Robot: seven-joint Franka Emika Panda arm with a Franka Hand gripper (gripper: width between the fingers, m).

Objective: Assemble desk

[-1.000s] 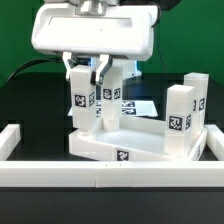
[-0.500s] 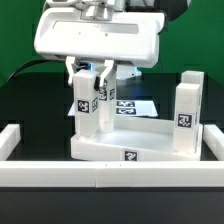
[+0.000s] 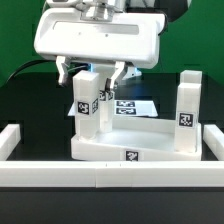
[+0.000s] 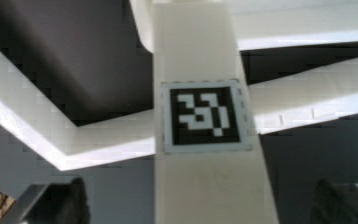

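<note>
The desk panel (image 3: 140, 148) lies flat, white with a raised rim and a small tag on its front edge. A white tagged leg post (image 3: 87, 112) stands upright on its corner at the exterior view's left, and another leg post (image 3: 187, 112) stands at the right. A third post (image 3: 106, 97) shows just behind the left one. My gripper (image 3: 92, 76) is open over the left post, one finger (image 3: 65, 71) on each side, apart from it. In the wrist view the post (image 4: 202, 110) runs between the dark fingers (image 4: 51, 203), with a gap on both sides.
A long low white rail (image 3: 100, 176) with L-shaped ends lies across the front, close to the panel. The marker board (image 3: 132, 105) lies flat on the black table behind the panel.
My fingers have spread apart and let go of the left leg post, which stays upright on the panel. Before that, the panel and its posts shifted slightly.
</note>
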